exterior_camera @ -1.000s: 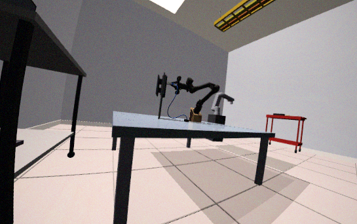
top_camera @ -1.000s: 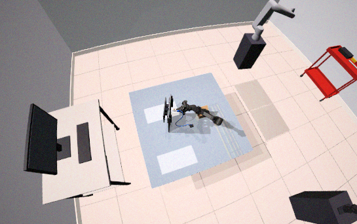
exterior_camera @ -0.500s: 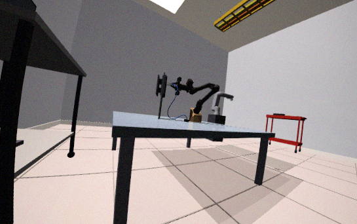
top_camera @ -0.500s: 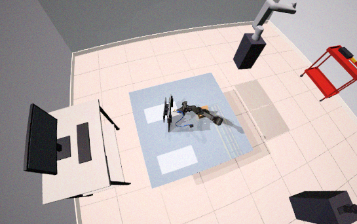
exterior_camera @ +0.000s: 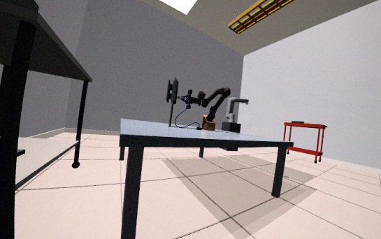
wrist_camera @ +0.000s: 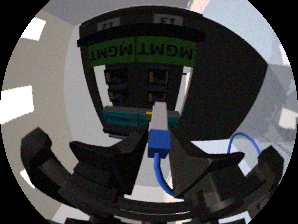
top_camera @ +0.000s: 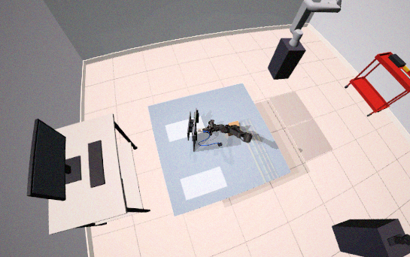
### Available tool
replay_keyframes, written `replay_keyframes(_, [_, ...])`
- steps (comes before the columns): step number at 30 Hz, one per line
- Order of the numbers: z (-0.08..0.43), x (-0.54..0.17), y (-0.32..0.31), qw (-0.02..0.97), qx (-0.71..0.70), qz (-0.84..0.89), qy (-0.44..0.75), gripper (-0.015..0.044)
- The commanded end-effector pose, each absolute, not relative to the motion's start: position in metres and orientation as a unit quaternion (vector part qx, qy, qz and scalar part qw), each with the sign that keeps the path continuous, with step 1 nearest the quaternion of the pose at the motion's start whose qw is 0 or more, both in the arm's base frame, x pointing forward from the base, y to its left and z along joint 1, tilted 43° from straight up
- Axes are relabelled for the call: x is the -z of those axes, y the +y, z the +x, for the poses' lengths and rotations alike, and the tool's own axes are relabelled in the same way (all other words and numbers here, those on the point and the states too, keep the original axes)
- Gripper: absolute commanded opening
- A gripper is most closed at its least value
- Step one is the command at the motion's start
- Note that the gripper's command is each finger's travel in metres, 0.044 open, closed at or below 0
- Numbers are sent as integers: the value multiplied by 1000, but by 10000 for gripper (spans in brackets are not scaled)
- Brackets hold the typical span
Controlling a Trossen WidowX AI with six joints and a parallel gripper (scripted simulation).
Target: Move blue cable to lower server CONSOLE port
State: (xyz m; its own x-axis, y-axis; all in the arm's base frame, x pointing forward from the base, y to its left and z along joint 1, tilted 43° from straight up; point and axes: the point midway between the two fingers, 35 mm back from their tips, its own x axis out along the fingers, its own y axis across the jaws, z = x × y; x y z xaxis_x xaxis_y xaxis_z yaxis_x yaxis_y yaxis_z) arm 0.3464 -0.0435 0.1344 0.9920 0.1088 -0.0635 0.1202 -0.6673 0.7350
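- Hand (top_camera: 201,130) (exterior_camera: 183,98) (wrist_camera: 157,127): closed on the plug (wrist_camera: 159,135).
- Plug: long axis pointing away from the hand, toward the ports (wrist_camera: 158,86).
- Cable (top_camera: 204,144) (exterior_camera: 176,118) (wrist_camera: 161,176): blue, trailing to the desk (top_camera: 205,161) (exterior_camera: 145,128).

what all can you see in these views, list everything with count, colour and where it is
plug: one, grey with blue rear, between the tool's fingers
cable: one, blue, trailing from the plug down to the table
server panel: one, black with green MGMT labels, facing the tool
table: one, light blue top, under the arm
cart: one, red, by the wall
desk: one, white top, left in top view
monitor: one, black, on the desk
pedestals: two, dark, at right in top view, each bearing an arm
robot arm: one, black, on the table
tool: one, black, shut on the plug
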Motion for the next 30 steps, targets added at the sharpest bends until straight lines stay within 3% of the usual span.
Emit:
replay_keyframes(1, [344,-129,-41,401,10,914,58,0])
replay_keyframes(30, [356,-132,-39,401,-18,914,64,0])
